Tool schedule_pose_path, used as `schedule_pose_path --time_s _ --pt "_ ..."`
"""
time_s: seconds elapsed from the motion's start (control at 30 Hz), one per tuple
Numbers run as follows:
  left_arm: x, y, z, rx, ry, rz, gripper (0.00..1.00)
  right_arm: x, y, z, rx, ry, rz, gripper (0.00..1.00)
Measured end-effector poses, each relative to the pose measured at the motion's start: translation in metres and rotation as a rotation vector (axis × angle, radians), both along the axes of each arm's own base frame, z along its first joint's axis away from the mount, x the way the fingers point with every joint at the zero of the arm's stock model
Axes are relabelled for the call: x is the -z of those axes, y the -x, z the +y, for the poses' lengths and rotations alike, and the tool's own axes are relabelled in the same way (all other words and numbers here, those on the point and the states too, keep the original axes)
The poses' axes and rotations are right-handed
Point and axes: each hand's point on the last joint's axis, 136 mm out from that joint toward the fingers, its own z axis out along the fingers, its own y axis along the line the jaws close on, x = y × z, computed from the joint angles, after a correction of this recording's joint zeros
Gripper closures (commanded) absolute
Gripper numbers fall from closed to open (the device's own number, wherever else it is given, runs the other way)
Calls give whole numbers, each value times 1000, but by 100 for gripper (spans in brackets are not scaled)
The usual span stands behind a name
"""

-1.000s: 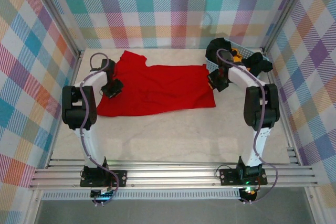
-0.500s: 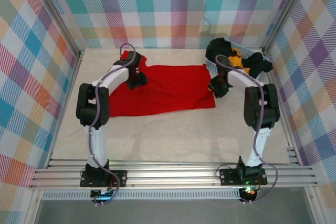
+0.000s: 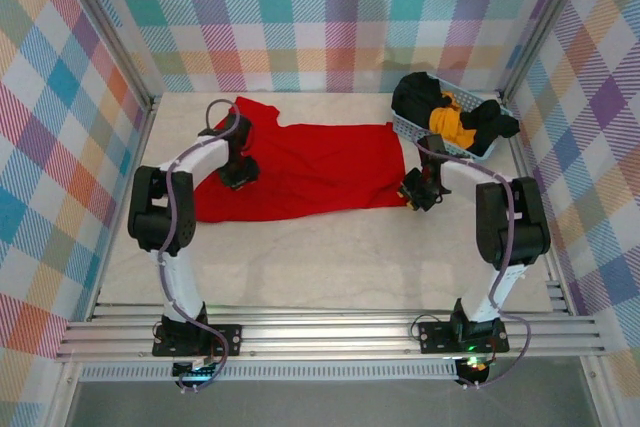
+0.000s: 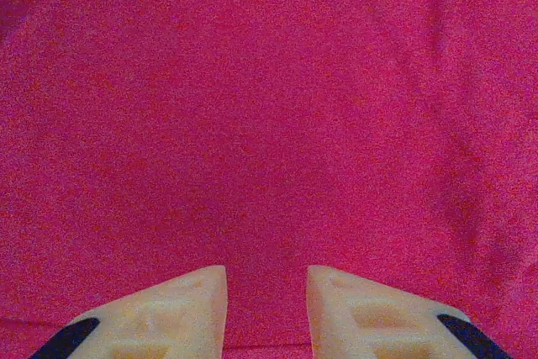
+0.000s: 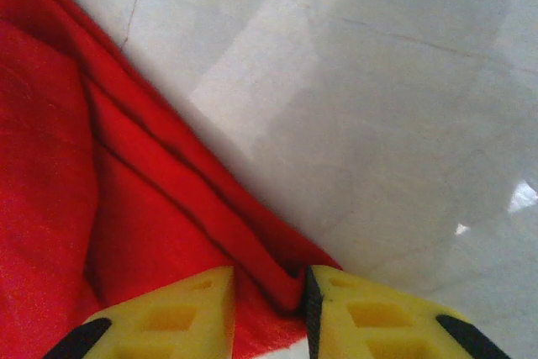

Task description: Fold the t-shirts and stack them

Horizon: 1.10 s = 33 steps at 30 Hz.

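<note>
Red cloth is being shown spread flat across the far half of the counter [image 3: 330, 257]: the red t-shirt [image 3: 310, 172] is lying from near the left edge to right of the middle, with one sleeve reaching toward the far left corner. Its left part is being overhung by the left tool [image 3: 238, 175], whose fingers [image 4: 189, 304] are being held a narrow way apart above smooth, flat cloth. At the shirt's near right corner the right tool [image 3: 413, 193] is being held low. In the right wrist view a raised fold of the hem is being straddled by its fingers [image 5: 181, 313], and whether that fold is being squeezed cannot be told. In the far right corner a black t-shirt [image 3: 415, 97] and an orange-yellow t-shirt [image 3: 445, 122] are being carried in the light blue basket [image 3: 402, 127], just beside the red shirt's far right corner.
</note>
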Motion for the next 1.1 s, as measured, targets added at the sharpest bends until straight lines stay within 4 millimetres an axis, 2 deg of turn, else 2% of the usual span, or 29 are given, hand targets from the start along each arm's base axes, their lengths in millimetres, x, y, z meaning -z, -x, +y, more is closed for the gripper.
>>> schedule_pose_path --time_s 0.1,0.17,0.27,0.4,0.57,0.83,1.1 --pt "5 7 5 -10 -4 17 70 0 -2 2 -18 -6 -7 74" --pt "8 9 9 -17 -13 27 72 2 -3 3 -26 -5 -8 88" --pt "8 10 15 -27 -32 29 77 3 -3 3 -28 -7 -9 100" --pt "14 15 29 -78 -53 58 92 2 -1 0 -20 6 -15 100" --pt "26 21 58 -183 -44 96 99 -1 21 -15 -4 57 7 100" --pt "27 20 65 -246 -11 102 100 -11 38 -28 -7 99 18 100" --pt "27 21 72 -340 104 79 100 4 67 -38 5 126 97 100"
